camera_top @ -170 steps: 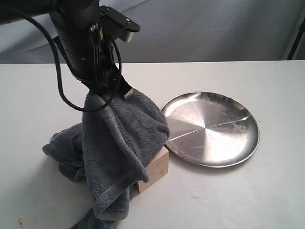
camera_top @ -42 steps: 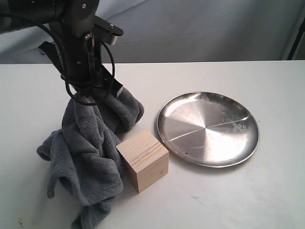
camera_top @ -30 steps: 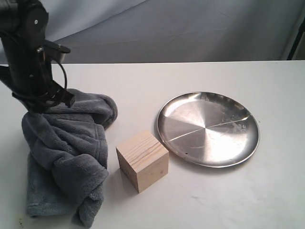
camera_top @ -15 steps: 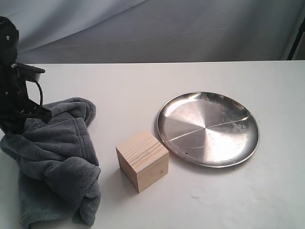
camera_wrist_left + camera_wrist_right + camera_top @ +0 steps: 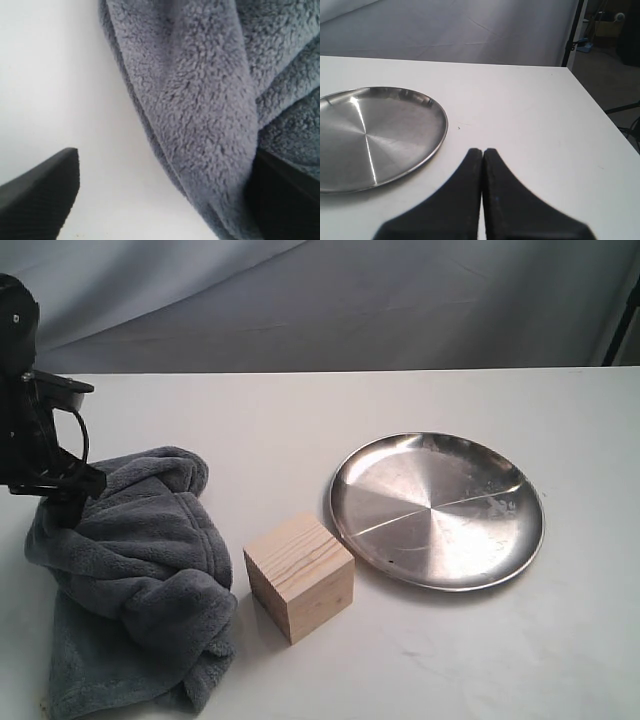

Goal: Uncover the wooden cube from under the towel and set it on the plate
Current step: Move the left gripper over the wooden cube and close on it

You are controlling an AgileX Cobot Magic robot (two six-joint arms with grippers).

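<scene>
Uncovering done: wooden cube [image 5: 300, 578] stands bare at lower centre, just left of plate [image 5: 437, 510], not touching. Towel [image 5: 130, 570] heaped at lower left. Lifting and placing remain. Cube sits flat, one vertical edge toward frame bottom; no long axis. Left gripper [image 5: 165, 190] spread wide over towel, clamping nothing. Right gripper [image 5: 482, 155] pinched closed, empty.

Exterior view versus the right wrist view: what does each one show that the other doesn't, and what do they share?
Only the exterior view shows the wooden cube, uncovered on the table, the crumpled towel beside it, and the left arm over the towel. Only the right wrist view shows the right claw, its fingers pressed shut, and a dark stand beyond the table's edge. Both show the empty plate, the white table and the grey backdrop.
</scene>
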